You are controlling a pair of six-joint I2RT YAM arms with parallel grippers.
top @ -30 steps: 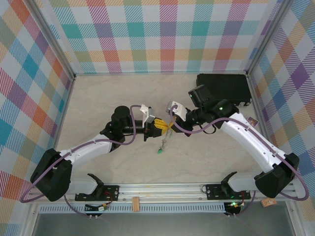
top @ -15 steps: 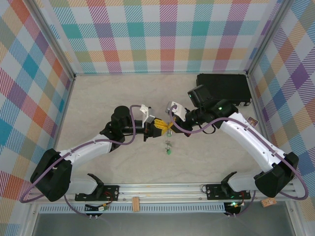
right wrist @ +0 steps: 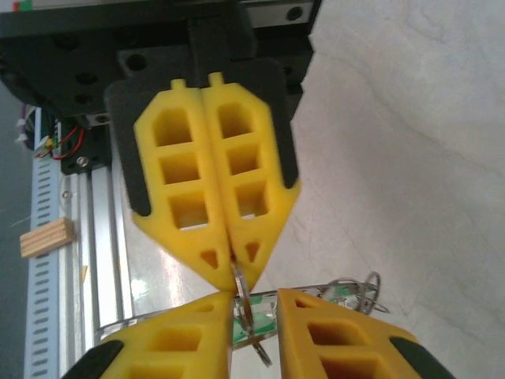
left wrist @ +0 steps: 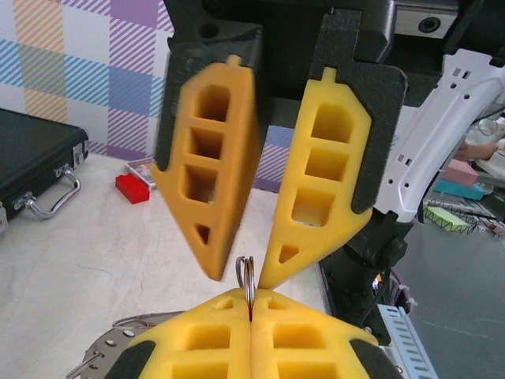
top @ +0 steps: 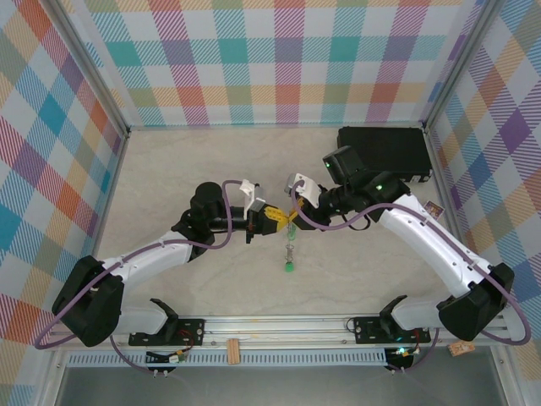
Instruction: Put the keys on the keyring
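My left gripper [top: 279,219] and right gripper [top: 296,217] meet tip to tip above the middle of the table. In the left wrist view the left gripper [left wrist: 251,304] is shut on the keyring [left wrist: 249,276], a thin grey ring seen edge-on that sticks out past its tips. The right gripper [left wrist: 239,272] faces it, open, its tips either side of the ring. From the right wrist, the right gripper [right wrist: 254,298] stands open around the keyring [right wrist: 245,312], with a green tag [right wrist: 264,324] just behind. One of the keys [top: 289,266] trails below the grippers, green tag lowest.
A black case [top: 385,150] lies at the back right. A small red block [left wrist: 132,188] sits near it on the table. A wood block [top: 233,349] rests on the metal rail at the near edge. Plaid walls close in three sides.
The right gripper's jaws have parted. The key with the green tag has swung from slanting left to trailing straight down, and lower. The left gripper has closed tighter.
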